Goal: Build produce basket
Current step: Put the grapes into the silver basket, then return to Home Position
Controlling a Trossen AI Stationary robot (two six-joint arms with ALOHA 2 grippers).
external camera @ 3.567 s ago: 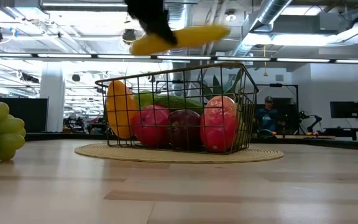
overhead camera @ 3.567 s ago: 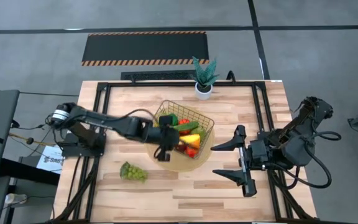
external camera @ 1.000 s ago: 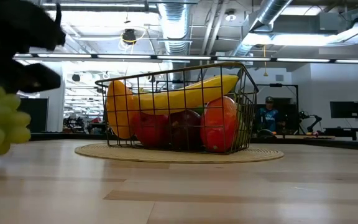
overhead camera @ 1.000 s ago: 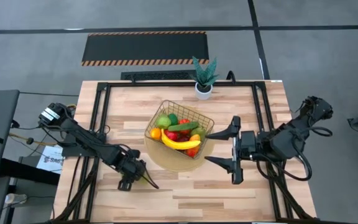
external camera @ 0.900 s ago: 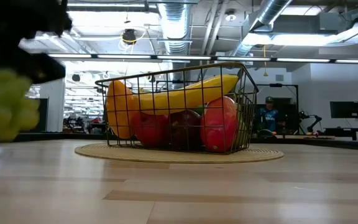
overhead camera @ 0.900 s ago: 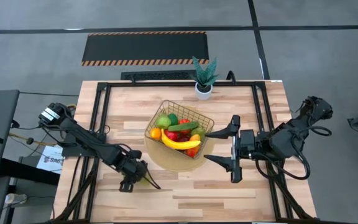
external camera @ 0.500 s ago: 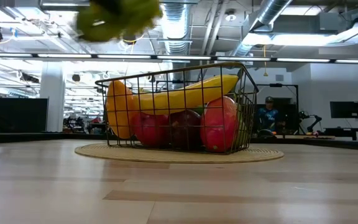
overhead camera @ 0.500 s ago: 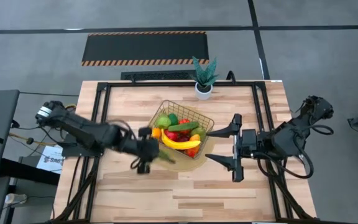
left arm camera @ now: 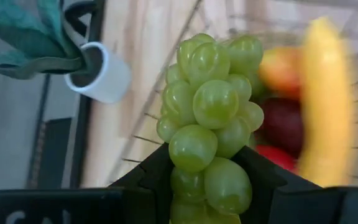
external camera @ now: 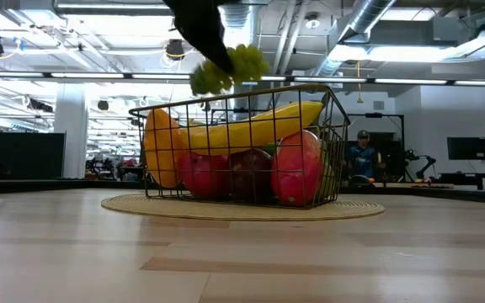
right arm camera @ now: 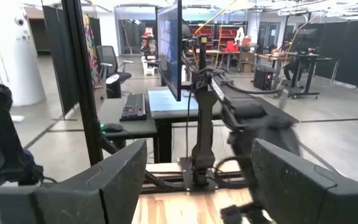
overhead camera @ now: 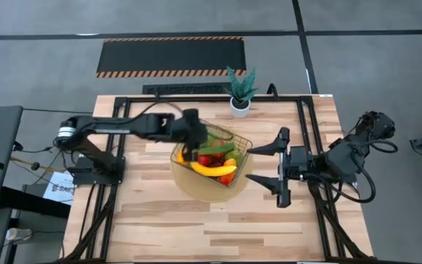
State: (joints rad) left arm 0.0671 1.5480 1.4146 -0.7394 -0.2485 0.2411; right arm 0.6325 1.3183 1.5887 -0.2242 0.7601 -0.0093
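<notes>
Square gold-tan wire-mesh basket on round tan mat, nearly filled with yellow banana and red pieces; left gripper clamped on green grape bunch above rim, release pending; right gripper idle beside, jaws apart; grapes clearest in left wrist view.

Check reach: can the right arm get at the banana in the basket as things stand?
Probably yes. The right gripper waits open beside the basket, whose top is open, and the banana lies uppermost. The left gripper, holding grapes, hangs over the far side and may crowd it.
</notes>
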